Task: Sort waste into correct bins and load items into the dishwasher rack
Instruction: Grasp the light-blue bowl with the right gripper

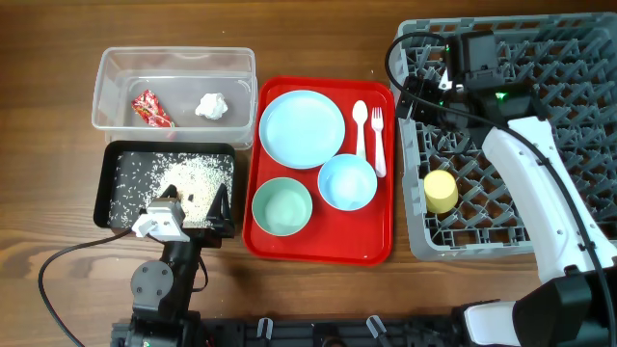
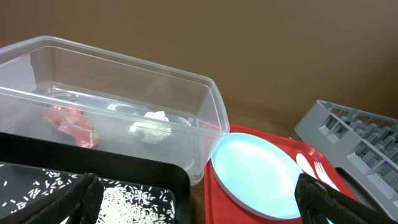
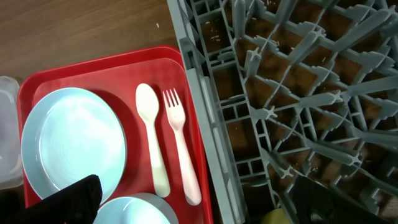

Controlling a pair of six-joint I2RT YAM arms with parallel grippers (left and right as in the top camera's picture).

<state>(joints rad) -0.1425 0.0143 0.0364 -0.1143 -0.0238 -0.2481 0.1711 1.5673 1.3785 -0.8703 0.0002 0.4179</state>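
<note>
Rice-like whitish food scraps [image 1: 198, 175] are lying in the shallow black rectangular tray [image 1: 108, 183], directly beneath my left gripper [image 1: 196, 193], which is hanging spread wide and empty. My right gripper [image 3: 196, 182] is likewise gaping and carrying nothing. It is hovering over the edge of the large grey lattice dishwasher rack [image 1: 463, 241] beside the flat red serving tray [image 1: 318, 246], and I am judging it placed for the next pickup.

Count:
- **In the rack:** one small yellow cup [image 1: 441, 191].
- **On the red tray:** one light blue round plate [image 1: 302, 128], one light blue bowl [image 1: 347, 181], one pale green bowl [image 1: 281, 205], one white plastic spoon [image 1: 360, 125] and one white plastic fork [image 1: 378, 140].
- **In the clear rectangular plastic tub [image 1: 174, 60], kept apart from the food scraps:** one red shiny wrapper [image 1: 151, 108] and one crumpled white tissue ball [image 1: 211, 106].
</note>
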